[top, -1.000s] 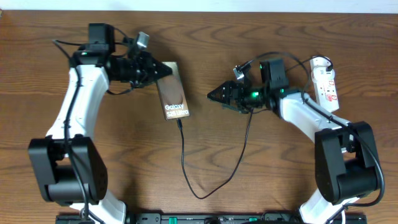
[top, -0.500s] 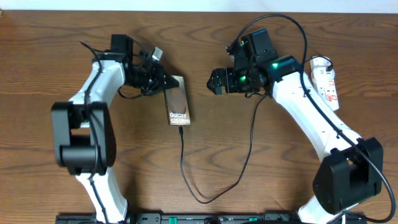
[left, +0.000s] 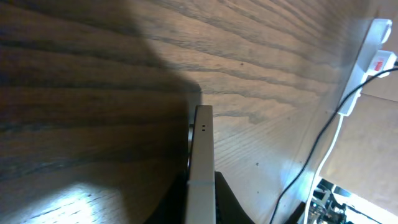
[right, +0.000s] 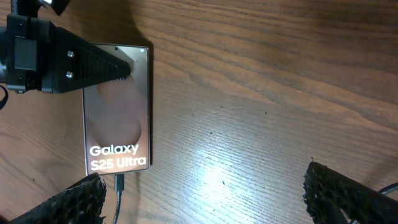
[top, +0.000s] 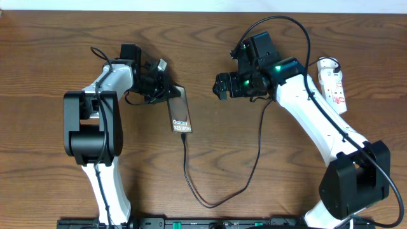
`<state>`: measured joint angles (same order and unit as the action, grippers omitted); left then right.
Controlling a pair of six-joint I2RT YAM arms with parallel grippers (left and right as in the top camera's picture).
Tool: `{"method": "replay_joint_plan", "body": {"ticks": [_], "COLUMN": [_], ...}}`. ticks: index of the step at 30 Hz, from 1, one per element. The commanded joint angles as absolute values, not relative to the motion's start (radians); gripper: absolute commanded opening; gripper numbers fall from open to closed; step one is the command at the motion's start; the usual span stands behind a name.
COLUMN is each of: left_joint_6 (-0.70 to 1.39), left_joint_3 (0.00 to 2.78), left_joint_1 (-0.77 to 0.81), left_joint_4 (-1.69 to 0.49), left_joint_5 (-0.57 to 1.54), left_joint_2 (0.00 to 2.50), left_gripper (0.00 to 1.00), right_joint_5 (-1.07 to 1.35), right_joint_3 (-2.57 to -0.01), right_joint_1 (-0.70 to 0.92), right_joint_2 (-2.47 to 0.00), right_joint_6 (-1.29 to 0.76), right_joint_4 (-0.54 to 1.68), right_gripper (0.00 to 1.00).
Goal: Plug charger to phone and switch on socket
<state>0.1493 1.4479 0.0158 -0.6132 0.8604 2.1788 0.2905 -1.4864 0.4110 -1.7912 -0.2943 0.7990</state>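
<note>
The phone lies flat on the table, a bit left of the middle. The charger looks plugged into its near end. The left gripper pinches its far end, likely to stop it sliding. The right gripper hangs wide open nearby. The socket sits far right, switch untouched.

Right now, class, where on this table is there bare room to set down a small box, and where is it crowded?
Free: the wood between the phone and the right claw; the patch inside the loop of the charger; the far left, beyond the left arm. Crowded: the phone's top end, under the left claw, and the right edge around the socket.
</note>
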Motion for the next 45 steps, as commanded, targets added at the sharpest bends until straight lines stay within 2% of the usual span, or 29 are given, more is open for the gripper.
{"method": "replay_joint_plan", "body": {"ticks": [1,13,15,18,20,28,42,45], "left_joint_6": [0.131,0.132,0.132,0.131,0.131,0.131,0.133,0.143], "left_joint_3": [1.459,1.459,1.459,1.459,1.459,1.459,1.460,1.479], "left_joint_1": [0.012,0.012,0.012,0.012,0.012,0.012,0.012,0.009], "left_joint_4": [-0.611,-0.616,-0.619,-0.620,-0.620,-0.632,-0.635,-0.648], "left_joint_5": [0.813,0.696,0.690,0.686,0.675,0.562,0.153,0.136], "left_joint_2": [2.183,2.183,2.183,2.183,2.183,2.183,2.181,2.164], "left_gripper": [0.07,0.13,0.17,0.32,0.36,0.37,0.46,0.47], "right_joint_5": [0.279,0.271,0.271,0.271,0.271,0.267,0.268,0.272], "right_joint_3": [-1.496,-1.495,-1.495,-1.495,-1.495,-1.495,-1.495,-1.496], "right_joint_1": [0.421,0.421,0.421,0.421,0.421,0.421,0.421,0.420], "right_joint_2": [-1.779,-1.779,-1.779,-1.779,-1.779,-1.779,-1.778,-1.770], "right_joint_6": [-0.275,-0.275,-0.275,-0.275,-0.275,-0.271,-0.272,-0.272], "right_joint_4": [0.804,0.805,0.809,0.815,0.818,0.828,0.845,0.851], "right_gripper": [0.99,0.99,0.99,0.99,0.99,0.99,0.99,0.99]}}
